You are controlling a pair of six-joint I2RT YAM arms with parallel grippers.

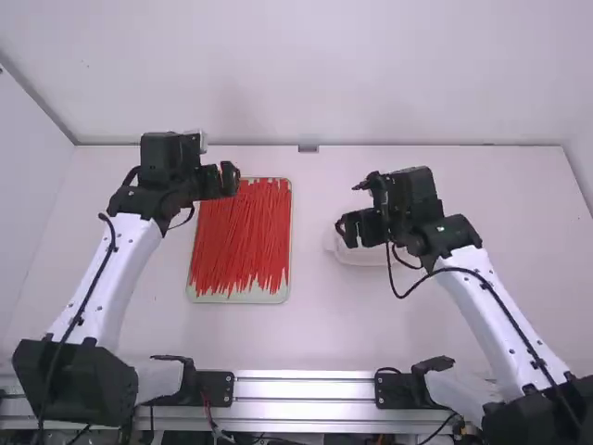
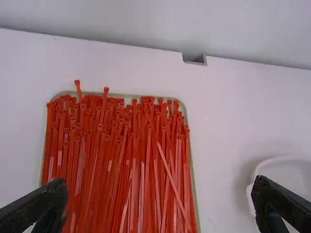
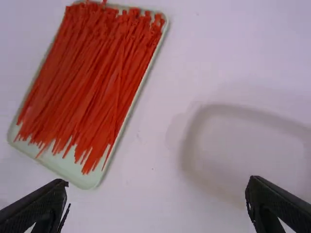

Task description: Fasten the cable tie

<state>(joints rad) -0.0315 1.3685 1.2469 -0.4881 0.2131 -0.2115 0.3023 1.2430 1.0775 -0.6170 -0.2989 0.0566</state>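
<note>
While the left arm [image 1: 109,269] rises from its base at 7 o'clock on the white table [image 1: 315,311], a pale wall [image 1: 28,176] closes the room on that side. The left gripper [image 1: 226,179] hangs over the 11 o'clock corner of a pale tray [image 1: 239,296]. Its fingers are spread wide with nothing between them. The tray lies flat at 9 o'clock from the table's middle. It is heaped with red cable ties [image 1: 243,236] laid side by side, heads towards 12 o'clock and tails towards 6 o'clock. A few cross the others at a slant.

At 12 o'clock a small grey bracket [image 1: 308,146] sits where the table meets the plain back wall [image 1: 306,65]. At 6 o'clock a metal rail [image 1: 306,378] runs along the near edge between the two bases.

At 3 o'clock from the tray, apart from it, sits a shallow white dish [image 1: 348,259] with rounded corners. The right gripper [image 1: 356,219] hangs over the dish's 12 o'clock side. Its fingers are also parted wide and hold nothing. The right arm [image 1: 491,306] runs back from it to 5 o'clock.
</note>
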